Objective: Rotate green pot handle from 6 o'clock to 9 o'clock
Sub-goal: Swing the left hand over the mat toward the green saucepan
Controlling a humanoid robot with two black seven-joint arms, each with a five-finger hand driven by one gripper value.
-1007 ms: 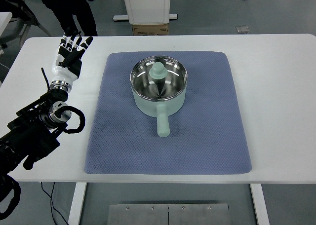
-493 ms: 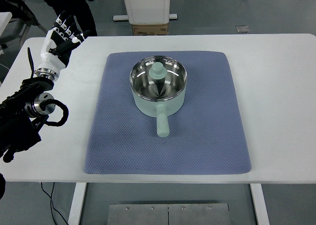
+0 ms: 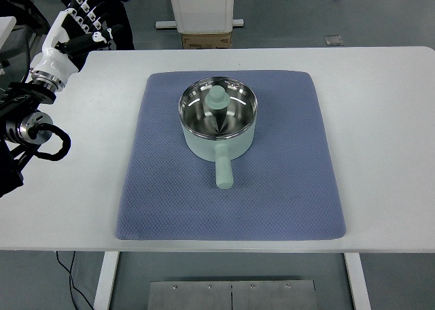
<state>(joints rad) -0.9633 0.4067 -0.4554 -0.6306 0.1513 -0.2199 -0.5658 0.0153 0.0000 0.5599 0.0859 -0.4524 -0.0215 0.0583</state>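
A pale green pot (image 3: pixel 218 123) with a shiny steel inside stands on the blue mat (image 3: pixel 285 187), a little behind the mat's middle. Its green handle (image 3: pixel 223 170) points straight toward the near edge, at 6 o'clock. My left hand (image 3: pixel 76 26) is white and black and sits at the far left corner of the table, well apart from the pot. Its fingers are spread and hold nothing. The left arm runs down the picture's left edge. No right arm shows.
The white table (image 3: pixel 380 119) lies bare around the mat. Beyond the far edge stand a white cabinet base (image 3: pixel 202 7) with a cardboard box under it, and a person's dark legs (image 3: pixel 102 4) at the far left.
My left hand and arm have risen, with only a small shift sideways, near the table's far left corner. The pot has not moved.
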